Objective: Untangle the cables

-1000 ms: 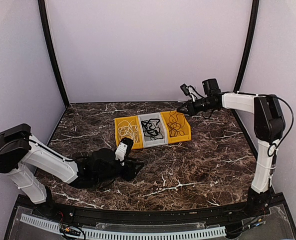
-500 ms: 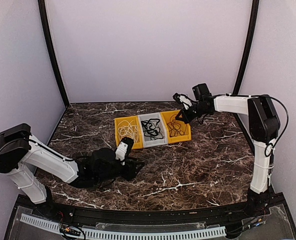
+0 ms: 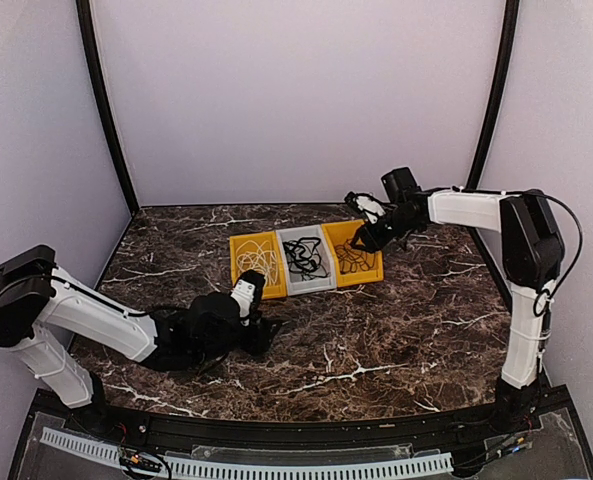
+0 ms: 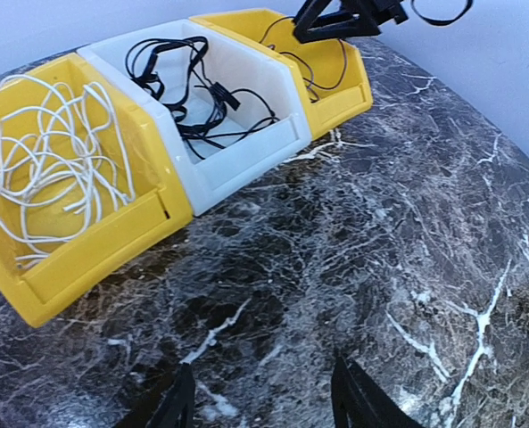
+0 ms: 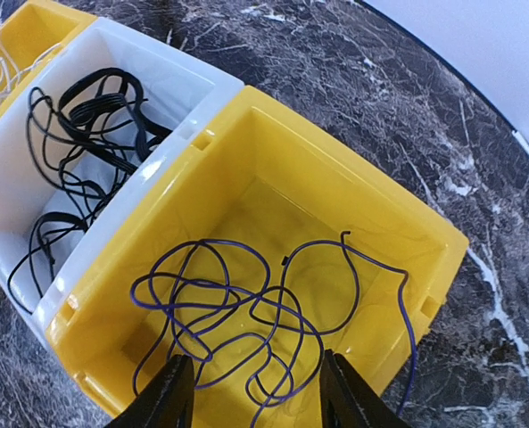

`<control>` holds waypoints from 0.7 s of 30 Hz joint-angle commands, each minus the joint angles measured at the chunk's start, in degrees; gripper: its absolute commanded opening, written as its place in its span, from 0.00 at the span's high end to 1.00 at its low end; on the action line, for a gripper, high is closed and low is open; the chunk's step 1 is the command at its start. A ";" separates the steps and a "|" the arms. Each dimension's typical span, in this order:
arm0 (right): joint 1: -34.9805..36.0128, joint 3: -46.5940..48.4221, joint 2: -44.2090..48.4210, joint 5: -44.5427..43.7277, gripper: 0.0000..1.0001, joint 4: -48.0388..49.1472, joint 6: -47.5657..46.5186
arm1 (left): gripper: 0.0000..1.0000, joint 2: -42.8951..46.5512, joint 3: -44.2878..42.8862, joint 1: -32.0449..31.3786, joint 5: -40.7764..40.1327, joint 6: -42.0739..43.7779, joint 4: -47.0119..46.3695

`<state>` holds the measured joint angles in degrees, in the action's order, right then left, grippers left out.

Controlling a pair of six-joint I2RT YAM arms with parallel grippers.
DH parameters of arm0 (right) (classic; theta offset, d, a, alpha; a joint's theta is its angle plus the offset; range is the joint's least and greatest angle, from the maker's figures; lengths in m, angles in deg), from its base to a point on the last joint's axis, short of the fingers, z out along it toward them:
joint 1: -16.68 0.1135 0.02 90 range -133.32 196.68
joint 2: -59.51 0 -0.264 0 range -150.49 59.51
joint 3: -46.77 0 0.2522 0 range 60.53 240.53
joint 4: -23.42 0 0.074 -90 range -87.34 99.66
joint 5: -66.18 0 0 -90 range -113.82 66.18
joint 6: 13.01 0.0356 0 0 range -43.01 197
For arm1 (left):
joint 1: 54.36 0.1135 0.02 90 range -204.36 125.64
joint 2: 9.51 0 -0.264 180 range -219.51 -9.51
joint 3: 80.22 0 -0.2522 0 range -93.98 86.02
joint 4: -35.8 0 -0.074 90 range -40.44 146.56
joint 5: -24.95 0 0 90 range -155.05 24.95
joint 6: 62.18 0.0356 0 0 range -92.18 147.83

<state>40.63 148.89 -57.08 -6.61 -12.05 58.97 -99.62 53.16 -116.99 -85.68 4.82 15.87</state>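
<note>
The worktop [image 3: 396, 330] is showing dark stone with thin white lines running all over it. Pale purple walls [image 3: 296, 100] are standing around it, and black poles [image 3: 106, 110] are going up in the back corners.

Three bins are sitting side by side in the middle of the worktop, touching each other. The white cable [image 4: 45, 165] is lying in loose loops in the left yellow bin [image 4: 95, 259]. The black cable [image 4: 193, 98] is curling up in the white bin [image 4: 246, 160] between the other two. The dark purple cable [image 5: 237, 312] is lying in messy rings on the floor of the right yellow bin [image 5: 335, 160].

The right gripper [image 5: 253, 392] is hanging over the right yellow bin with its jaws apart, holding nothing. The left gripper [image 4: 264, 397] is staying low over the worktop in front of the bins, jaws apart too, and it is holding nothing.
</note>
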 commanded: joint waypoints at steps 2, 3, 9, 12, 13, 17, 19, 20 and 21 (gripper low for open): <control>-0.83 -2.37 10.48 -0.41 0.47 -0.84 -2.42 | 0.41 5.67 -2.44 0.77 -7.21 1.74 9.11; -1.36 -2.85 12.24 0.27 0.47 -1.32 -2.45 | 0.40 6.84 -2.92 1.07 -7.53 2.02 10.98; -7.11 -10.73 26.05 2.12 0.31 2.84 -0.39 | 0.33 13.70 -5.33 5.17 -11.83 1.96 21.31; -10.57 -20.14 33.69 2.17 0.02 9.25 1.89 | 0.29 16.69 -6.93 10.11 -11.24 0.80 27.05; -11.43 -23.14 36.19 1.86 0.01 11.41 2.26 | 0.28 17.88 -7.42 11.23 -10.82 0.89 28.13; -12.59 -34.47 46.02 -3.48 0.01 21.26 8.04 | 0.13 19.45 -12.01 15.85 -10.52 4.80 35.73; -12.73 -35.37 47.11 -8.27 0.01 21.22 12.40 | 0.05 19.57 -14.45 17.53 -11.59 7.71 38.78; -12.89 -35.67 47.50 -9.72 0.01 20.64 13.20 | 0.02 19.58 -15.75 18.88 -11.65 9.36 40.04; -12.96 -36.42 48.34 -10.46 0.01 20.55 12.94 | 0.01 19.60 -17.15 20.58 -11.22 9.90 40.65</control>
<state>27.95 114.27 -10.94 -10.17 1.83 65.90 -81.43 40.70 -100.11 -96.10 9.43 48.13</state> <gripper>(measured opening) 0.986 0.957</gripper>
